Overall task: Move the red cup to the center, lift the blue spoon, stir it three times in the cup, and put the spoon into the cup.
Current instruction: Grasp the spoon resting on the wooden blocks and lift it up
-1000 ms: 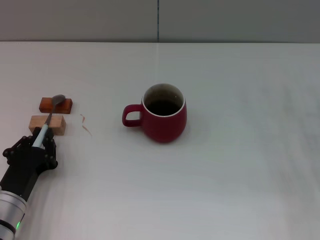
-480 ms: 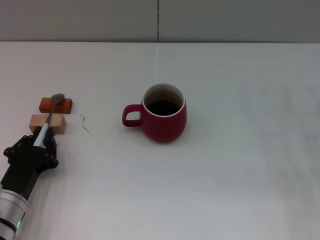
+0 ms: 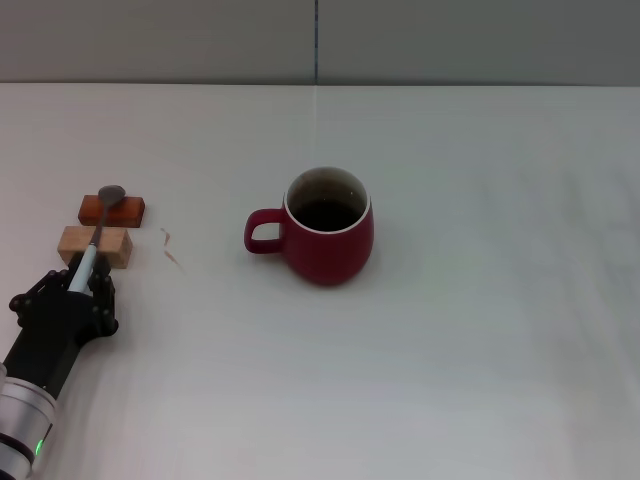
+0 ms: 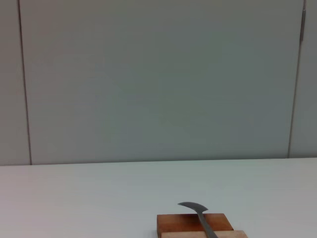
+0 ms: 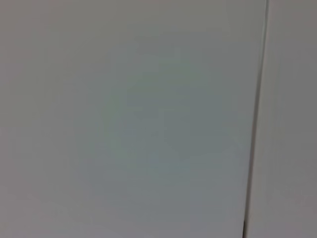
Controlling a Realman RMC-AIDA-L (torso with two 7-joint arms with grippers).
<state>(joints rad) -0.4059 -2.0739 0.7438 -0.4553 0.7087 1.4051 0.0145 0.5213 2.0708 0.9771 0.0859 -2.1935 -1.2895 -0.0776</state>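
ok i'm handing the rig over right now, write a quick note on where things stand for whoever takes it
Left gripper: at the table's left edge, closed on the light-blue handle of the blue spoon.
The spoon's bowl is over the red-brown block and its neck crosses the pale wooden block; whether it has lifted clear of them cannot be told.
Right gripper: out of view, its wrist camera shows only wall.
Red cup: upright near the table's centre, handle toward the robot's left, dark liquid in it.
Done: cup centred, spoon gripped.
Left: lift the spoon, carry it to the cup, stir three times, leave it in the cup.
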